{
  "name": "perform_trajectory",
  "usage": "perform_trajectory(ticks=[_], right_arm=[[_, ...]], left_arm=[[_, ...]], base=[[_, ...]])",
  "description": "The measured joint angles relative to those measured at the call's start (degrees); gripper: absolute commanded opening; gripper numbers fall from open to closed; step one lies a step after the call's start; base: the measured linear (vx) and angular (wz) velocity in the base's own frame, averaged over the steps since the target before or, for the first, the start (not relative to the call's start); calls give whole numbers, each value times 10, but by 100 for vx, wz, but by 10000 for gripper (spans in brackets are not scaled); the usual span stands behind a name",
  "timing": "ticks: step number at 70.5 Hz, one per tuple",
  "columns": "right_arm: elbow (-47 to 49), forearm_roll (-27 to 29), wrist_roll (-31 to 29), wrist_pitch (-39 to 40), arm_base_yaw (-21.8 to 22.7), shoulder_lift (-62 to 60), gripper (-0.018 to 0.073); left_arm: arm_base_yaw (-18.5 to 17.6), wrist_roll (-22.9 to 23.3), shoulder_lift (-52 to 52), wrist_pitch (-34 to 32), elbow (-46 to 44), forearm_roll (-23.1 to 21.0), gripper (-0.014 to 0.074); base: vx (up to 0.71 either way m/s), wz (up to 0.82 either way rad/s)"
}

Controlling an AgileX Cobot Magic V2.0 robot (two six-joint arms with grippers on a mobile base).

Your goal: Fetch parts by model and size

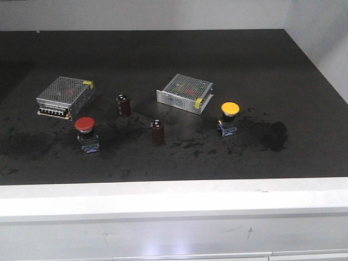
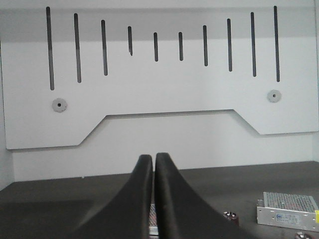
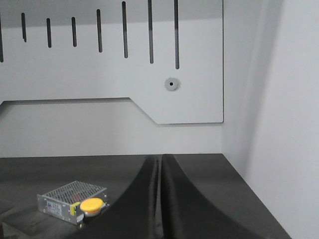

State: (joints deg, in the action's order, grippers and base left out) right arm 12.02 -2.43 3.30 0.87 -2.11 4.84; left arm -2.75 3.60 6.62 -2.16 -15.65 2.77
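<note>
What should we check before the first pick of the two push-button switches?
1. Red switch upright and free-standing: ok.
2. Yellow switch upright: ok.
3. Gap between yellow switch and the power supply behind it: ok.
4. Capacitor nearest the red switch stands apart from it: ok.
5. Left claw open for a grasp: not ok, shut and empty.
6. Right claw open for a grasp: not ok, shut and empty.

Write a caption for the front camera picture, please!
Red button and yellow button stand apart on the dark table.
</note>
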Motion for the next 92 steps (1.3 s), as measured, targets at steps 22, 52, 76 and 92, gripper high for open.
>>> perform_trajectory(ticks=[22, 52, 76, 92], right_arm=[[151, 1, -28, -100, 0, 210, -6], [167, 15, -33, -152, 0, 356, 27], [197, 16, -33, -176, 0, 431, 417], [199, 16, -33, -175, 0, 451, 494]], left_arm=[[0, 0, 250, 183, -178, 0, -6], [0, 0, 367, 227, -182, 0, 5], [0, 2, 368, 222, -182, -15, 335], [-6, -19, 427, 275, -233, -82, 603]], base=[[0, 0], [0, 0], [0, 0], [0, 0]])
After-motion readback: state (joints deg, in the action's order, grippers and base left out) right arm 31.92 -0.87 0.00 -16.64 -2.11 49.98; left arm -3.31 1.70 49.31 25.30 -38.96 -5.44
